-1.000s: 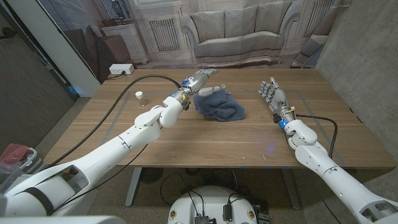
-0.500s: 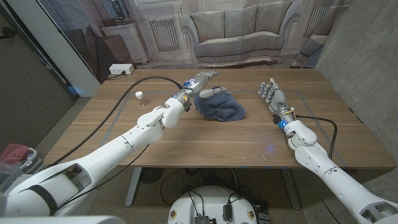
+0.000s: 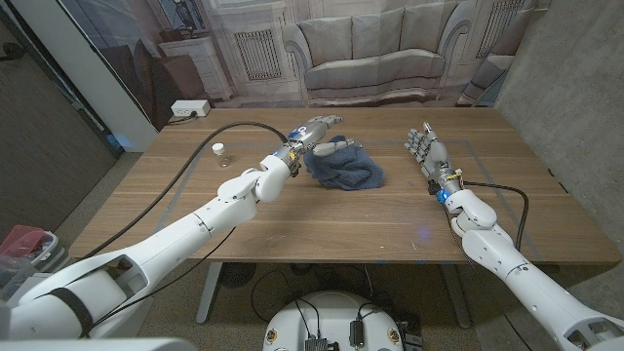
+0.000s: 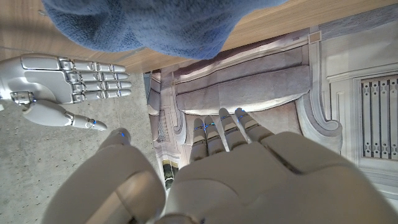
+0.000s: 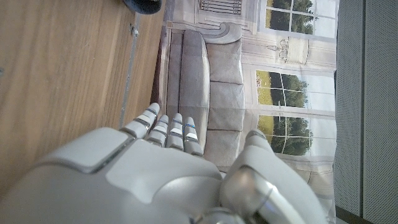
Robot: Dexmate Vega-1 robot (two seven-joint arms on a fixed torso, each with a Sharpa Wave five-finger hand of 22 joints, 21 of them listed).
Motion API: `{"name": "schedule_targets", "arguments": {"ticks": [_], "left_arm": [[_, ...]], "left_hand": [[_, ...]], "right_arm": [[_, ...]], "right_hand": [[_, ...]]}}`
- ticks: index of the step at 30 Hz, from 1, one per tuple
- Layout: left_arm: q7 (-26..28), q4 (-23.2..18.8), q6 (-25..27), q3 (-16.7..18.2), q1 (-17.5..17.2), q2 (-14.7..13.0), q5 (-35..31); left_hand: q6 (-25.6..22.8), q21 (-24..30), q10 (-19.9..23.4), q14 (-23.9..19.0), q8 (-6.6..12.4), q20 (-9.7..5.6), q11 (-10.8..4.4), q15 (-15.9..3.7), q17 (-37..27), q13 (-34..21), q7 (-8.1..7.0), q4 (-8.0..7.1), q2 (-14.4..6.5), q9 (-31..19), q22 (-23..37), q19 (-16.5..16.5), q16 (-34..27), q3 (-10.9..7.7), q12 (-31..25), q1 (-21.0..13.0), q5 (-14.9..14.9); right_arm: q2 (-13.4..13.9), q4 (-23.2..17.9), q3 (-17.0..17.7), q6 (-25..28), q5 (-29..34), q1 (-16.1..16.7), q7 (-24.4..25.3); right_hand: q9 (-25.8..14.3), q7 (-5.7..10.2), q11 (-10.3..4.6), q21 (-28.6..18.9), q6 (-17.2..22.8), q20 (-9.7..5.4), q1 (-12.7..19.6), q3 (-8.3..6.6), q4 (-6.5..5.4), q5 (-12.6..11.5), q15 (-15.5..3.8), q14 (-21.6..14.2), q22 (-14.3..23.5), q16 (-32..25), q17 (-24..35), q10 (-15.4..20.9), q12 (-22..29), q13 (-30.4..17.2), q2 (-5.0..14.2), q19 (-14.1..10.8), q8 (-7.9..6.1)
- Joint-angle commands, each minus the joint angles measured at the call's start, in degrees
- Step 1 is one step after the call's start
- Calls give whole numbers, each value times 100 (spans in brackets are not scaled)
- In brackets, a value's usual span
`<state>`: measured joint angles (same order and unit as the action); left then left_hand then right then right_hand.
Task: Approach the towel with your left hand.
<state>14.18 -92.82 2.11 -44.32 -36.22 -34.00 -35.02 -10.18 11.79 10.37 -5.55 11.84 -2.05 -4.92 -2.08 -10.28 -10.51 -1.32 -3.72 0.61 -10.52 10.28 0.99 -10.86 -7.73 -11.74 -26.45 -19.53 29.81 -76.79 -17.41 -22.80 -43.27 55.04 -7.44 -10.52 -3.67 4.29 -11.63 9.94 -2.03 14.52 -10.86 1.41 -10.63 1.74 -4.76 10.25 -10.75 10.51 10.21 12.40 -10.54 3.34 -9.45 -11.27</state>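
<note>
Crumpled dark-blue terry towel [image 3: 343,166] lies in a heap on the wooden table [image 3: 322,219], a bit past centre toward the far edge. Left hand [image 3: 317,133] sits at the towel's far-left corner, fingers spread and straight, thumb out over the cloth; whether it's touching the fabric I can't tell. It holds nothing. In the left wrist view the hand's palm side shows w/ fingers extended and apart, and the towel [image 4: 161,25] is close beside them.

Right hand [image 3: 424,148] is well apart from the towel, on the table's right side, fingers straight up and slightly apart, holding nothing. Left wrist view shows it too [image 4: 62,81], palm-side on, fingers together-ish and extended. Right wrist view gives the hand's palm side beside bare wood.

Other things: small clear jar w/ white lid [image 3: 220,152] stands left of the left arm, near but not touching a thick black cable [image 3: 200,161] that arcs over the table to the left wrist. Another black cable [image 3: 507,195] loops by the right forearm. White power strip [image 3: 189,109] on the table at the far-left corner. Backdrop printed w/ a sofa [image 3: 375,54] behind the table. Nothing between left hand and towel.
</note>
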Motion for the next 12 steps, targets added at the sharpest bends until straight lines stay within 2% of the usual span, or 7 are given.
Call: {"name": "schedule_targets", "arguments": {"ticks": [1,12], "left_arm": [[112,102,-58,-49,20,2,29],[171,68,-80,12,-41,-31,128]], "left_hand": [[-80,-32,37,6,1,-211,-20,-232,-24,-31,0,-17,-6,-23,6,-18,13,15,9,-35,-35],[-123,-33,72,-12,9,-210,-35,-236,-23,-31,-24,-18,-15,-24,7,-23,5,28,0,-51,-40]], "right_arm": [[-74,90,-54,-84,78,-73,-11],[-126,124,-78,-154,111,-134,-15]], "right_hand": [[-29,-2,-6,-1,48,-107,2,16,3,-20,18,-25,26,-4,12,75,19,-8,39,-63,-38],[-29,-2,-2,0,48,-107,5,20,9,-20,19,-25,26,-2,11,84,18,-8,40,-64,-32]]}}
